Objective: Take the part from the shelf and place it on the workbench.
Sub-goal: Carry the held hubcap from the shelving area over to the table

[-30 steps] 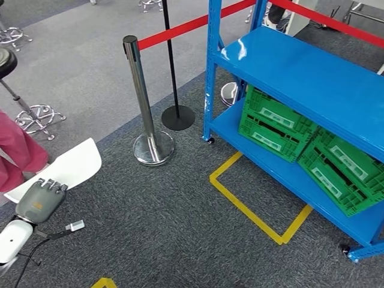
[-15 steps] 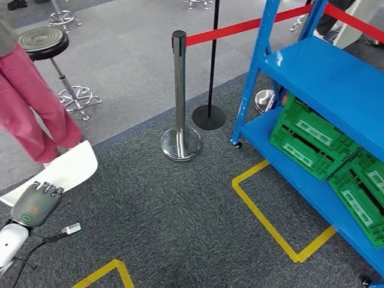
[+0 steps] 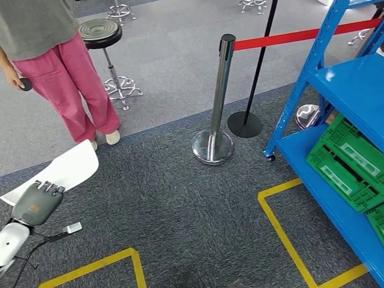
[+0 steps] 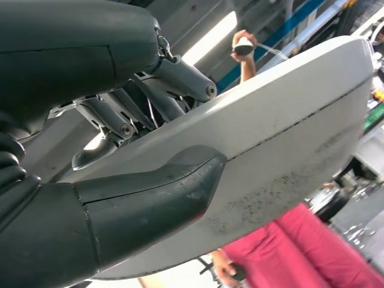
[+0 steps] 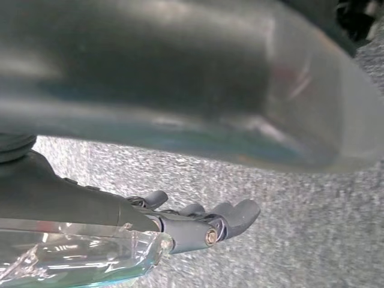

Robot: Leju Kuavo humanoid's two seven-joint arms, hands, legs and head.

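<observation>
- The left hand (image 3: 37, 203) sits low at the near left of the head view, its fingers curled over the near edge of a flat white plastic part (image 3: 63, 169) that juts out towards the far right above the carpet.
- In the left wrist view the thumb (image 4: 149, 201) presses one face of the white part (image 4: 290, 138) and the darker fingers (image 4: 181, 75) wrap the other face, so the part is clamped between them.
- The right hand (image 5: 199, 225) hangs over speckled grey carpet in the right wrist view; its fingers lie close together and slightly bent, with clear plastic film just beside them. It holds nothing.
- The blue shelf (image 3: 357, 90) stands at the far right, well apart from the part, with green crates (image 3: 348, 165) tilted on its lower level.
- A chrome stanchion post (image 3: 218, 102) with a red belt (image 3: 299, 37) stands between the shelf and the left side; a black post base (image 3: 244, 124) lies just behind it.
- A person in pink trousers (image 3: 74, 84) stands at the far left beside a black stool (image 3: 102, 33).
- Yellow floor tape (image 3: 290, 240) marks the grey carpet (image 3: 181, 204) near the shelf.
</observation>
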